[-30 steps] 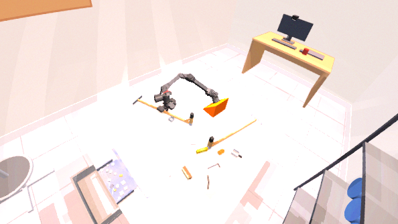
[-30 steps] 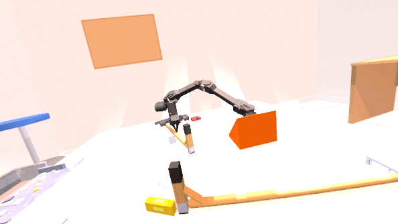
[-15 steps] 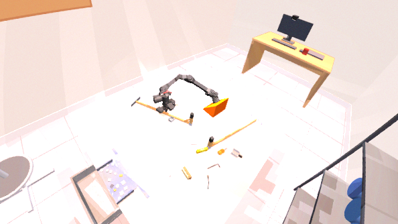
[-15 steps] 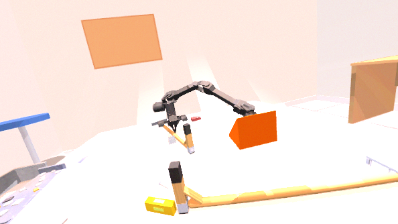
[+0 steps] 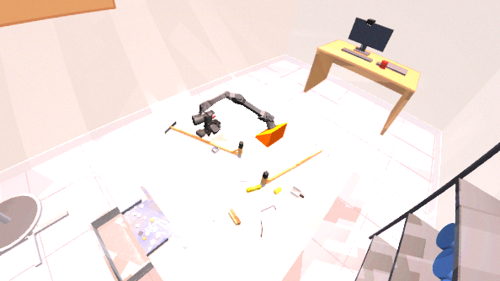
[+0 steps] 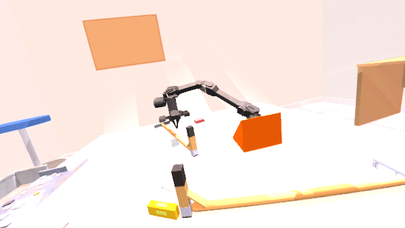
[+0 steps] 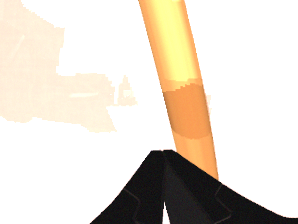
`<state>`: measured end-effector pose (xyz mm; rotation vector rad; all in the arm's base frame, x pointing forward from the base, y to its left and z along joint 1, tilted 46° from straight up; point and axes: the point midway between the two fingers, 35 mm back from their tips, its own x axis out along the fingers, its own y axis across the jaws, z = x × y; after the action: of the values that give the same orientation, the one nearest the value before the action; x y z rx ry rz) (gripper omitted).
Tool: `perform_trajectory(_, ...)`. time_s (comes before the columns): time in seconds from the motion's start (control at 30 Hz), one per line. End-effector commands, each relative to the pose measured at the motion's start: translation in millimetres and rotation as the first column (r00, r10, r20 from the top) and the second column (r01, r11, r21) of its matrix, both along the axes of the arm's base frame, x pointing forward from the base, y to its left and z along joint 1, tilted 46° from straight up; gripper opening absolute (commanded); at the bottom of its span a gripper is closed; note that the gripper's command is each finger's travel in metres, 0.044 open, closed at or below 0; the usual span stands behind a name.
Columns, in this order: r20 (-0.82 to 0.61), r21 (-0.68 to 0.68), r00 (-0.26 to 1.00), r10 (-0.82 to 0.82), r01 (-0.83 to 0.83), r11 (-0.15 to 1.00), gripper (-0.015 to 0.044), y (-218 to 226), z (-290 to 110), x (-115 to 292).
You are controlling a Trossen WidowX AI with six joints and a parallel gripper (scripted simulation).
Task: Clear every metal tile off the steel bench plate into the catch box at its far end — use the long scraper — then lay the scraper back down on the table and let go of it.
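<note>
The long scraper has a pale wooden handle (image 5: 191,135) (image 6: 170,131) (image 7: 175,45), a dark blade (image 5: 170,127) at its far left end and an upright black-topped grip (image 5: 241,148) (image 6: 191,140) at the other. It lies on the table. My gripper (image 6: 176,125) (image 7: 163,151) is shut, with nothing between its fingertips. The tips are over or beside the handle, which passes behind the right finger in the wrist view; contact cannot be told. Several pale and yellow tiles are scattered on the steel plate (image 5: 148,198) (image 6: 76,167), beside the catch box (image 5: 106,218) (image 6: 27,172).
An orange wedge-shaped block (image 5: 274,135) (image 6: 262,132) stands by the arm's base. A second wooden rod (image 5: 295,166) (image 6: 283,197) with an upright grip (image 5: 264,177) (image 6: 181,190) lies nearer the cameras. A yellow block (image 5: 253,188) (image 6: 163,209) and a red block (image 6: 199,121) are on the table.
</note>
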<state>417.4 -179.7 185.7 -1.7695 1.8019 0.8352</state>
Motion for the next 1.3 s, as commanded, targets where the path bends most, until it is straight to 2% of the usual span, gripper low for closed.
perform_trajectory(0.0, 0.004, -0.007, 1.0, -0.001, 0.001, 1.0, 0.0, 9, 10, 0)
perform_trajectory(0.13, 0.016, -0.008, 1.0, -0.012, 0.012, 1.0, 0.0, 10, 11, 0)
perform_trajectory(0.63, 0.288, -0.006, 0.929, -0.232, 0.244, 0.97, 0.0, 20, 23, -4)
perform_trajectory(1.27, 0.591, 0.103, 0.666, -0.454, 0.496, 0.862, 0.0, 33, 39, -10)
